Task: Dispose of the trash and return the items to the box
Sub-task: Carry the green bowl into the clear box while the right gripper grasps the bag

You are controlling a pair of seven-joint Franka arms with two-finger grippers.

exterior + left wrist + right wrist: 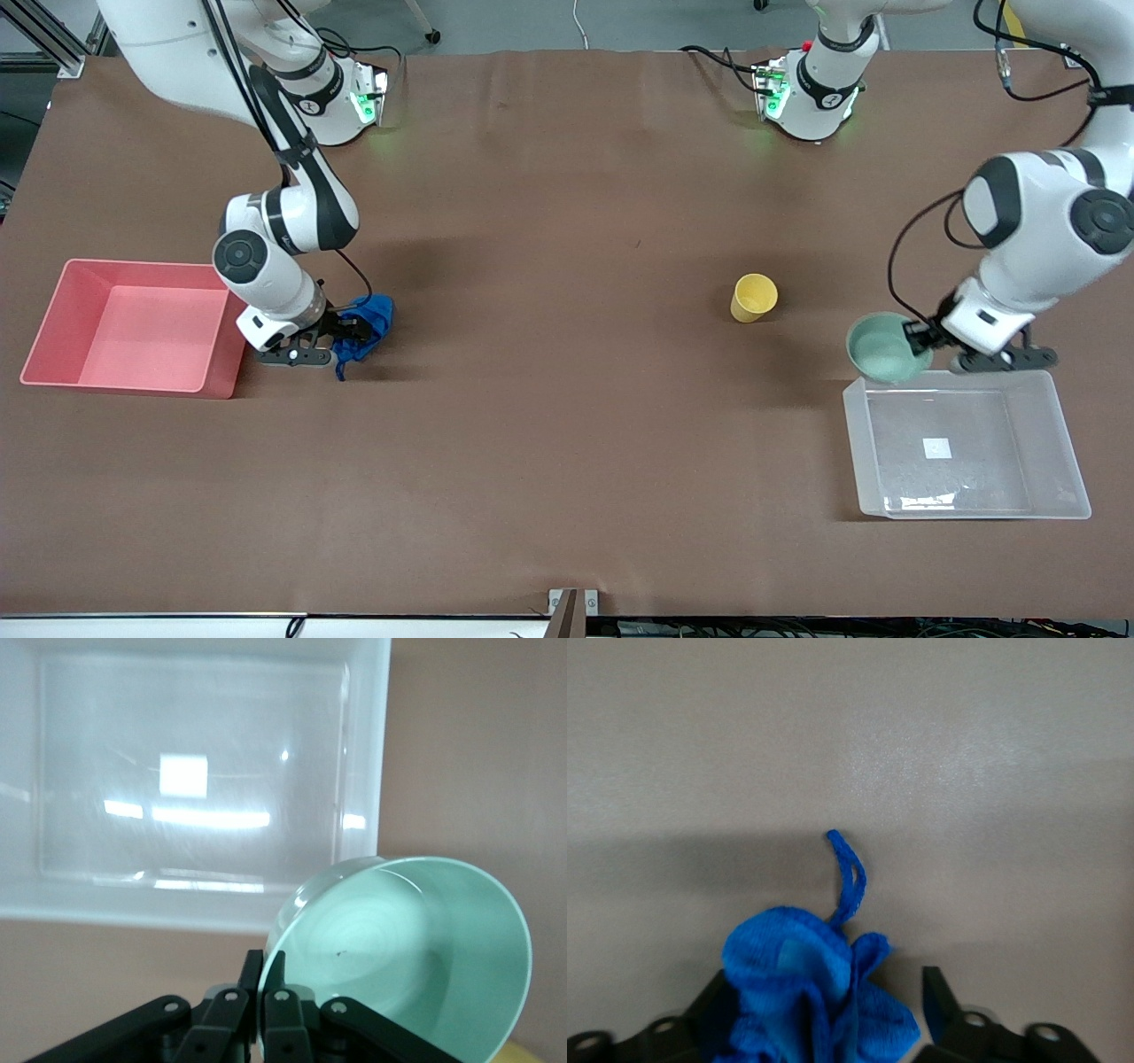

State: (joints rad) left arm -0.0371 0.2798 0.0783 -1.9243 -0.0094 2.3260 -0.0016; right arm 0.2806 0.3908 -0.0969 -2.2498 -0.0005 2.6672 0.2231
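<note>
Nothing is placed yet: the left gripper (pixel 921 339) clamps the mint-green bowl (pixel 881 347) by the clear box (pixel 966 447), the right gripper (pixel 350 335) is closing on the blue wad (pixel 368 323) beside the pink bin (pixel 133 326), and the yellow cup (pixel 754 298) waits

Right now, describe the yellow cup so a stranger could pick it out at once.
Start at the clear plastic tub toward the left arm's end of the table. Just above its rim, the left gripper holds a mint-green bowl. The yellow cup stands alone on the brown tabletop beside them, the only yellow thing.
</note>
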